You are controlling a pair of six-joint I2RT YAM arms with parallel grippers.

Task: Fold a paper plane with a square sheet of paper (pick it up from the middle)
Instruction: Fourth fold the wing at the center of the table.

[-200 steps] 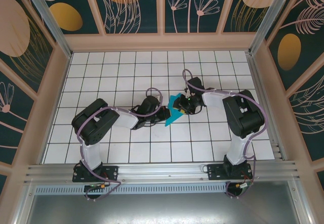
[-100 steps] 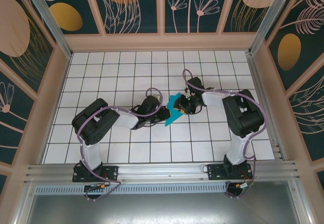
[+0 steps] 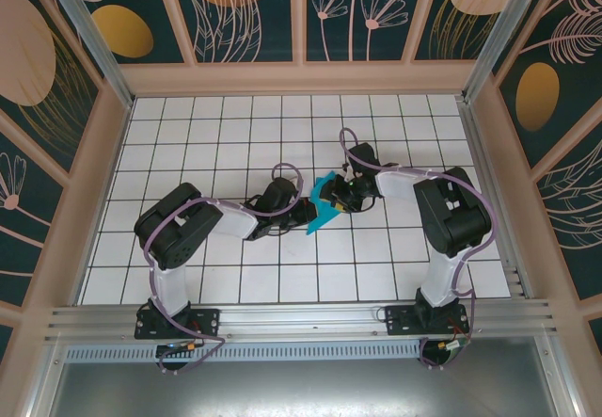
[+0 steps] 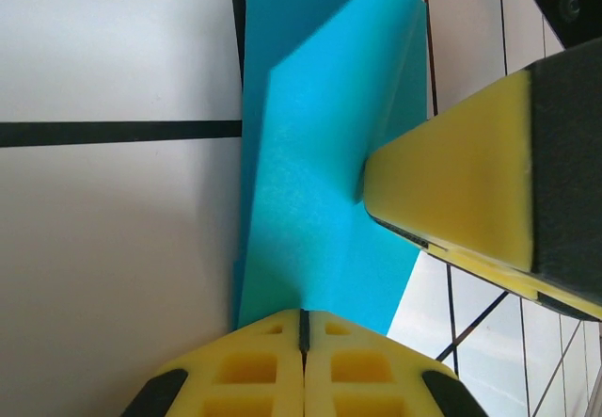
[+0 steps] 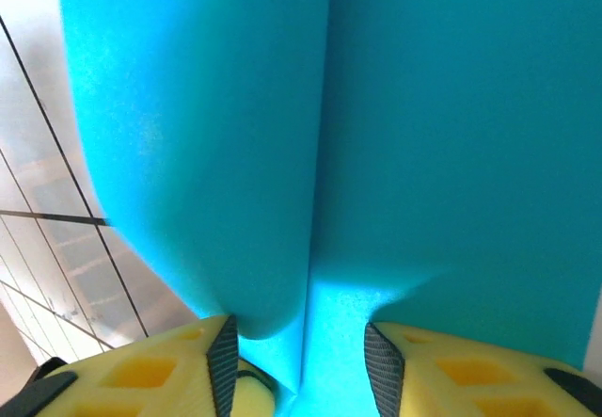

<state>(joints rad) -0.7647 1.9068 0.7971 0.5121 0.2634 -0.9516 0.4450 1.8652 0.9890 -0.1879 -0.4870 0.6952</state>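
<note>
Two arms meet mid-bench over the square sheet of paper [image 3: 326, 205], which is creased into a smaller shape.
Left jaws are clenched tight, yellow pads [image 4: 263, 360] pressed together with the blue edge pinched in their seam. Right jaws stand parted, straddling a raised fold of the paper, and one yellow fingertip [image 4: 451, 191] touches its side. The sheet sits on the white gridded bench [image 3: 235, 125], right between the two wrists, one flap standing up.

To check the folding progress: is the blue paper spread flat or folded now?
Folded. The paper shows overlapping layers with a sharp crease in the left wrist view, not one flat square.
</note>
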